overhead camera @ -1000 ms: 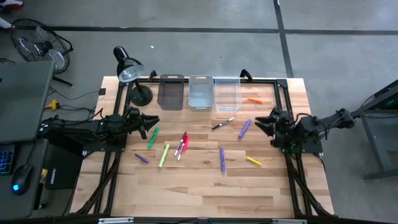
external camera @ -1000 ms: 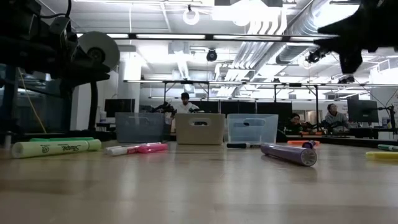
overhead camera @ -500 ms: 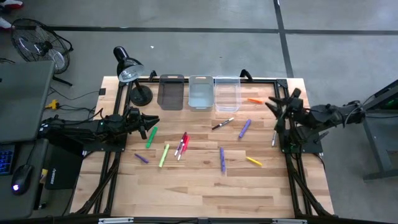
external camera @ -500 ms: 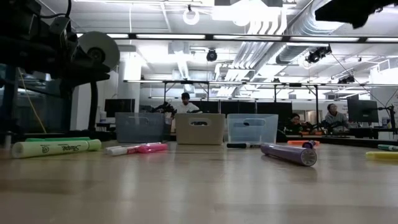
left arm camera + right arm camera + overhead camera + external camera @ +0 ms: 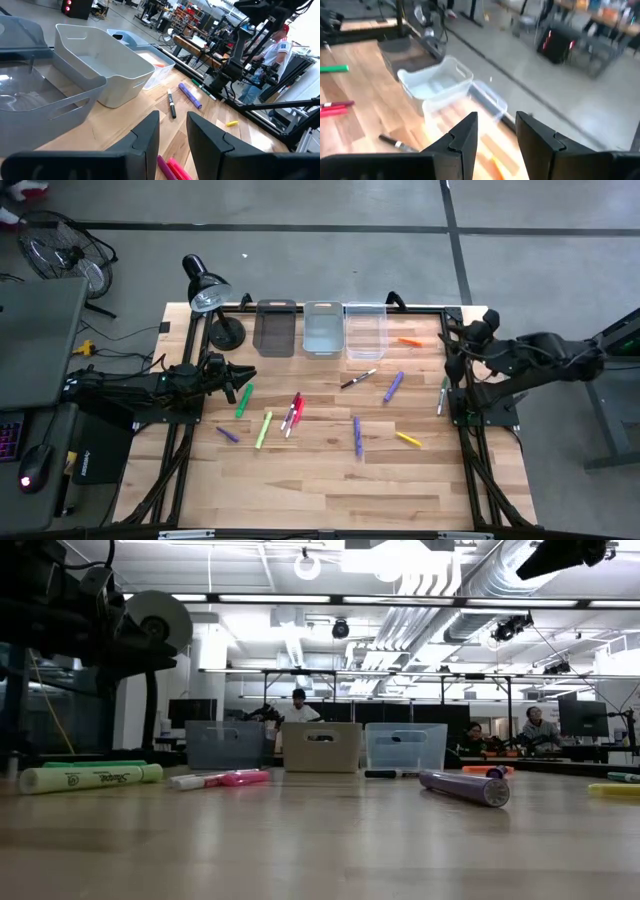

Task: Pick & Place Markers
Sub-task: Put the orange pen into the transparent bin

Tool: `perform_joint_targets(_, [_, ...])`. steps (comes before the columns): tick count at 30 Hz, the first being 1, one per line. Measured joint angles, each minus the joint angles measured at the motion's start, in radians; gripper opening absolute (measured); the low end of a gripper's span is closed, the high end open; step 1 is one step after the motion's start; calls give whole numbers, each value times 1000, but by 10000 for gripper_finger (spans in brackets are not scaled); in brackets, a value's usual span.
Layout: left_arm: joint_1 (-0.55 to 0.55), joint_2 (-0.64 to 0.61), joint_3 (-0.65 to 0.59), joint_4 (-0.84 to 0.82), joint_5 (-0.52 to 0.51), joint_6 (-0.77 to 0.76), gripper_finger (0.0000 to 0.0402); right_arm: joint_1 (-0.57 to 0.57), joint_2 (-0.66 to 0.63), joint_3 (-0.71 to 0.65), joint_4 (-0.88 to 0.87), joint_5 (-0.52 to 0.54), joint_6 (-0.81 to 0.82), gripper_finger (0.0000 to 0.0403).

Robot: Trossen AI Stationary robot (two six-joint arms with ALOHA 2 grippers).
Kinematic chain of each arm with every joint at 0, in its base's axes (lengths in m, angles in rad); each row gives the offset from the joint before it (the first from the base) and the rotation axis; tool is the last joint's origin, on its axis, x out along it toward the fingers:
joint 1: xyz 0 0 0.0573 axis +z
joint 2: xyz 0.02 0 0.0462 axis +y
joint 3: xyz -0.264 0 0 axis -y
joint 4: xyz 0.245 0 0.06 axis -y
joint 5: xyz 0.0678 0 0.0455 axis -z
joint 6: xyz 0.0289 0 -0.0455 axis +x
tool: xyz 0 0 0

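Right hand hangs over the bench's far right corner, fingers apart and empty, near the orange marker beside the clear bin; the left hand, also parted and empty, waits at the left edge. No marker is held, so this looks like an approach: next, descend and close on one marker, the rest lying scattered mid-bench.

Black desk lamp, three bins (smoky, grey, clear), wooden table, floor fan
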Motion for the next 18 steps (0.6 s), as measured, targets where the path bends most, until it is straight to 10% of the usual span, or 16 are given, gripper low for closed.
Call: perform_joint_targets(18, [0,0,0,0,0,0,97,-442,281,50,-175,-618,-49,122])
